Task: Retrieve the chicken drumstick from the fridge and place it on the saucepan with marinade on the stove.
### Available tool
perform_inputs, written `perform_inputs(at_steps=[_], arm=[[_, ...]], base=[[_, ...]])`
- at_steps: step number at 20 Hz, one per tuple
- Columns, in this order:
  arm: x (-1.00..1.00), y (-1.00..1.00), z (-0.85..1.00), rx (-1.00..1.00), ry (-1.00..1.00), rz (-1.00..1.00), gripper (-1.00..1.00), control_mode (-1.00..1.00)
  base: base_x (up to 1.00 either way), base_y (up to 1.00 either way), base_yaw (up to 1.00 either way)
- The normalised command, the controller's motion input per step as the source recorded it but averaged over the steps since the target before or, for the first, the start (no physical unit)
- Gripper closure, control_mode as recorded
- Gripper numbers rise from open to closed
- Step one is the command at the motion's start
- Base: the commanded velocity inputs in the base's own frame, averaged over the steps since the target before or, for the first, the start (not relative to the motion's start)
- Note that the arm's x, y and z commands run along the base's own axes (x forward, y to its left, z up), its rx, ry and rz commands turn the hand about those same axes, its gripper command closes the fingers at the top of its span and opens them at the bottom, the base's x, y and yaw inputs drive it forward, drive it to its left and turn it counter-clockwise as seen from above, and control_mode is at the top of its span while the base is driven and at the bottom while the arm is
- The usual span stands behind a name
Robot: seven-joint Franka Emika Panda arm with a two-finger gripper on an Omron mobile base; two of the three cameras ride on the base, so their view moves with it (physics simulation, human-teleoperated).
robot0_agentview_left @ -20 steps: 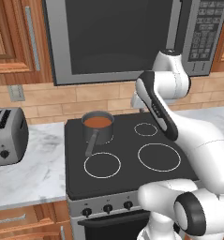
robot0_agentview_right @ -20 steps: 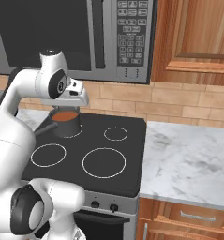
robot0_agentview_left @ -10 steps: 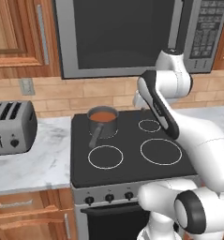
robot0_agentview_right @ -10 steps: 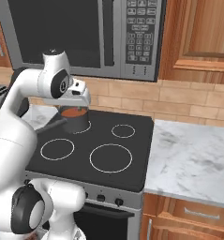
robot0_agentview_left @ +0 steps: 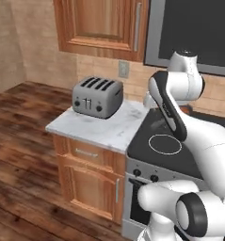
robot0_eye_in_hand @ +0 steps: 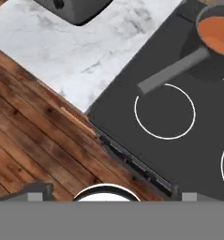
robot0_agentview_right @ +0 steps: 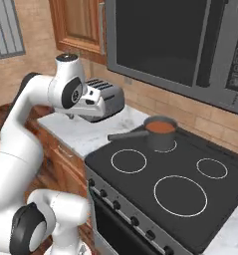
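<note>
- The gripper (robot0_eye_in_hand: 108,192) hangs over the front edge of the stove (robot0_agentview_right: 155,199), and its two jaws stand wide apart with nothing between them
- Under it I see the wooden floor (robot0_eye_in_hand: 24,126) on one side and the black cooktop on the other
- A bit farther back, the saucepan (robot0_agentview_right: 160,137) sits on the back left ring, full of orange-brown marinade (robot0_agentview_right: 161,128)
- Its long handle (robot0_agentview_right: 128,134) sticks out toward the counter (robot0_agentview_left: 109,129)
- The toaster (robot0_agentview_left: 97,96) stands on that counter, just beside the robot's hand
- I think the robot is off to the fridge to get the chicken drumstick, so this job has only begun
- To do it well, it should hold the arm high and tucked in, so the arm does not bump the toaster or knock the handle and spill the pan
- The jaws are best left wide, ready for the meat
</note>
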Motion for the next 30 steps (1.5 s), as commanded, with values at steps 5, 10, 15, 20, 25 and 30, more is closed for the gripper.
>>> perform_inputs(at_steps=[5, 10, 15, 20, 25, 30], arm=[[0.00, 0.00, 0.00, 0.00, 0.00, 0.00, -1.00, 1.00], [0.00, 0.00, 0.00, 0.00, 0.00, 0.00, -1.00, 1.00], [0.00, 0.00, 0.00, 0.00, 0.00, 0.00, -1.00, 1.00], [0.00, 0.00, 0.00, 0.00, 0.00, 0.00, -1.00, 1.00], [0.00, 0.00, 0.00, 0.00, 0.00, 0.00, -1.00, 1.00], [0.00, 0.00, 0.00, 0.00, 0.00, 0.00, -1.00, 1.00]], base=[[-0.01, 0.00, 0.99], [0.00, 0.00, 0.99], [0.00, 0.00, 0.99], [0.00, 0.00, 0.99], [0.00, 0.00, 0.99], [0.00, 0.00, 0.99]])
